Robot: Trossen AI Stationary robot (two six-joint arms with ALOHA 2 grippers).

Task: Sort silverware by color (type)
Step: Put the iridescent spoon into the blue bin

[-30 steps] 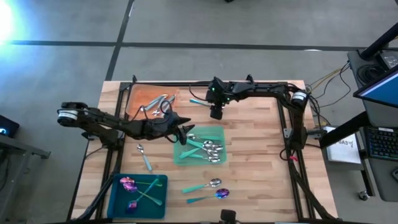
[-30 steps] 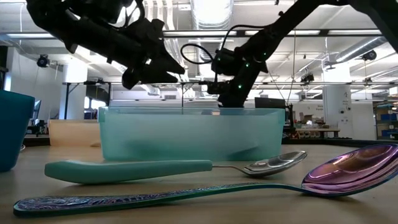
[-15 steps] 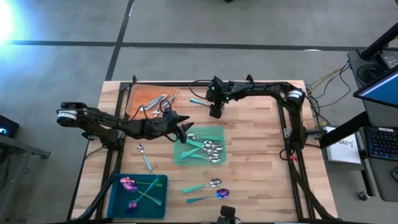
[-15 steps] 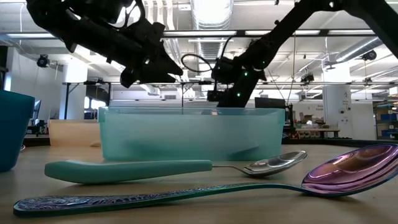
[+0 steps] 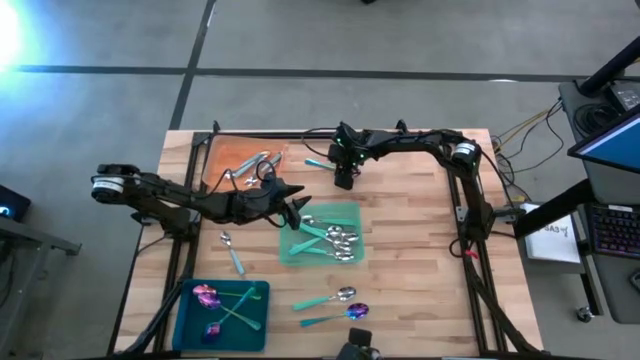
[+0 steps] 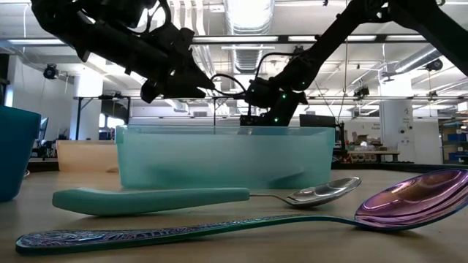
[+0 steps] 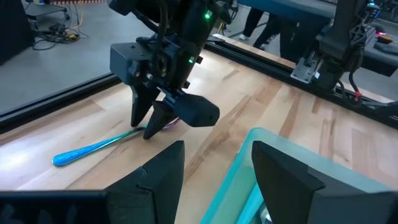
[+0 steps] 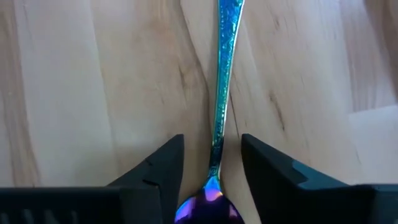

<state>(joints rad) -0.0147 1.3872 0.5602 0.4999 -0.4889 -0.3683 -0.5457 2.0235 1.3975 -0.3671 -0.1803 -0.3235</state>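
Observation:
My right gripper (image 5: 343, 180) is open over a spoon (image 5: 318, 163) that lies flat on the wood at the table's far side. The spoon has an iridescent purple bowl (image 8: 208, 208) and a teal-blue handle (image 8: 224, 62). The two fingers (image 8: 165, 174) stand on either side of its neck, pointing down. In the left wrist view that gripper (image 7: 149, 127) shows at the spoon's bowl end. My left gripper (image 5: 297, 215) is open above the green tray's far-left corner (image 7: 249, 155) and holds nothing. Teal-handled silver spoons (image 5: 335, 240) lie in the green tray.
An orange tray (image 5: 222, 152) at the far left holds silver pieces (image 5: 250, 165) with pale blue-grey handles. A blue tray (image 5: 190, 325) at the near left holds purple-headed spoons (image 5: 207, 296). Loose on the wood are one spoon (image 5: 232, 255) left of the green tray and two (image 5: 335, 305) near the near edge.
My right gripper has moved a little toward the table's far-left, over the purple-headed spoon, and has sunk lower toward the wood. The left arm has kept still.

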